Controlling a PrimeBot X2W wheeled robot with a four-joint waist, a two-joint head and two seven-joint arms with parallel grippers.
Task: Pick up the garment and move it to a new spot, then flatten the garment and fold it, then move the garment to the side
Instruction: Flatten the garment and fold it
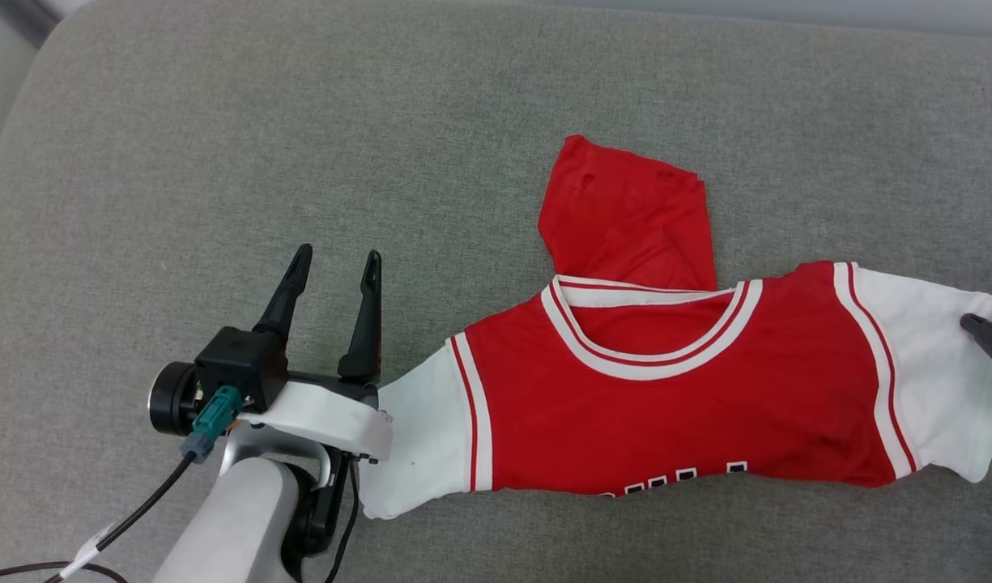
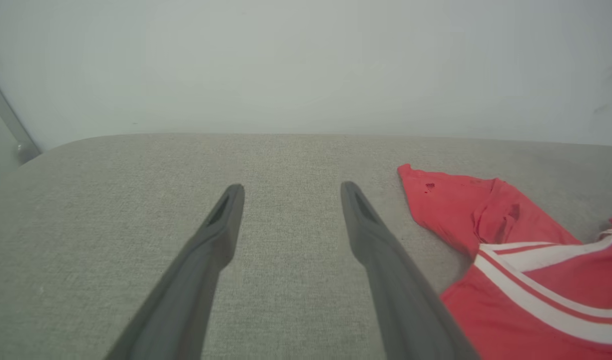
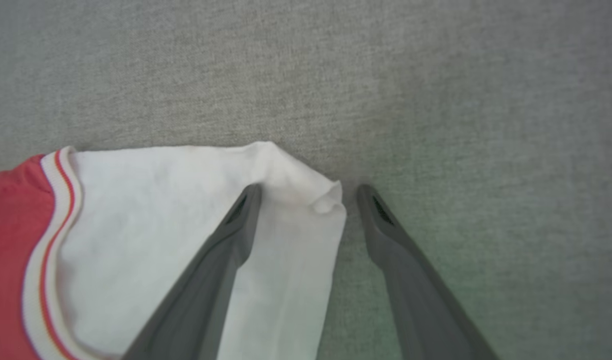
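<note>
Pose: left fingers (image 1: 366,324) wide beside garment (image 1: 666,405) | right fingers (image 3: 221,260) wide astride sleeve (image 3: 151,215) edge

Nothing can be read: only the cut-off tops of black, white-outlined letters (image 1: 672,479) show at the 6 o'clock edge of the garment (image 1: 666,405), too little to make out.
</note>
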